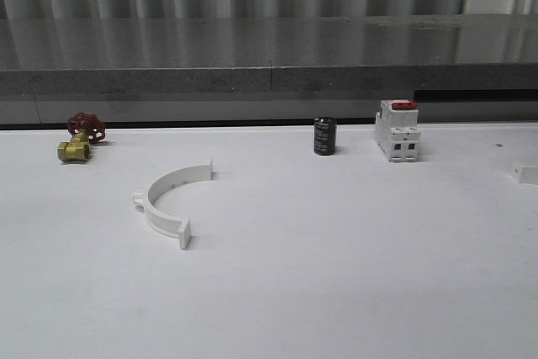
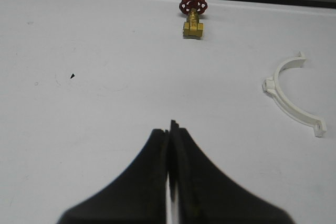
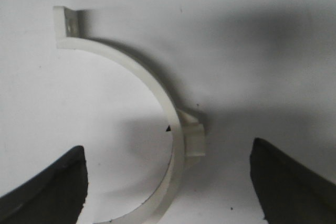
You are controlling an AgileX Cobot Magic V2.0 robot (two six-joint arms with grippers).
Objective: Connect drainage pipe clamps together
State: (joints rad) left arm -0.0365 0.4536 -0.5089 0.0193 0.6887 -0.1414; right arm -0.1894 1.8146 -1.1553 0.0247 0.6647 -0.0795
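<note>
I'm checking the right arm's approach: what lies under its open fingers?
Under the right gripper, one white half-ring clamp lies flat on the white table, its middle lug between the open fingers. The clamp's lower end is out of frame.

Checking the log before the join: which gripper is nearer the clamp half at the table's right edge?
Right. The right gripper hangs open directly over that clamp half. The left gripper, shut, is over bare table near the brass valve.

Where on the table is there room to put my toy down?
The near part of the white table is bare, in front of the half-ring. Another free patch lies between the half-ring and the black can. The far edge is busier: brass valve, can, and white switch box.
</note>
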